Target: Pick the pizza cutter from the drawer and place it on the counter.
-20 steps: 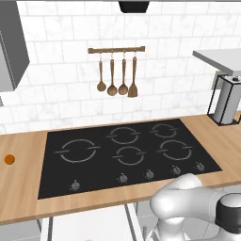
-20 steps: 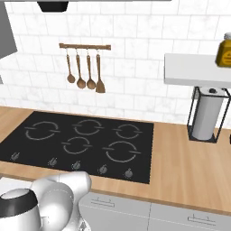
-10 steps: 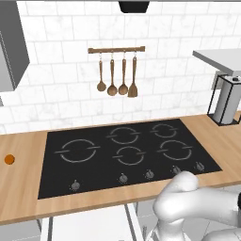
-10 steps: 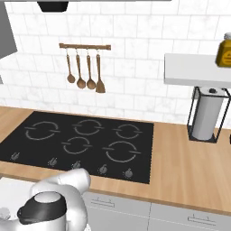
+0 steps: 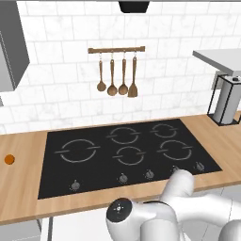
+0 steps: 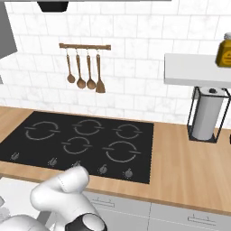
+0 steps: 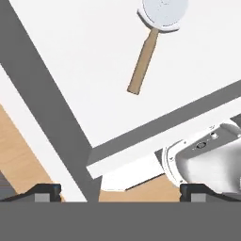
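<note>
Two base cameras look forward and down across the table (image 5: 23, 188) from behind the arm — one from its left, one from its right. Both take in the black cooktop (image 5: 122, 153), the utensil rail (image 5: 116, 49) on the tiled wall and the paper-towel stand (image 6: 205, 115) toward the table's right end, from a middle distance. The hand camera sits much closer, looking down along the end effector (image 7: 120, 193) into the open drawer (image 7: 84, 61) — its white floor, grey side and front edge run diagonally, the pizza cutter (image 7: 153, 37) near the top of the picture.
</note>
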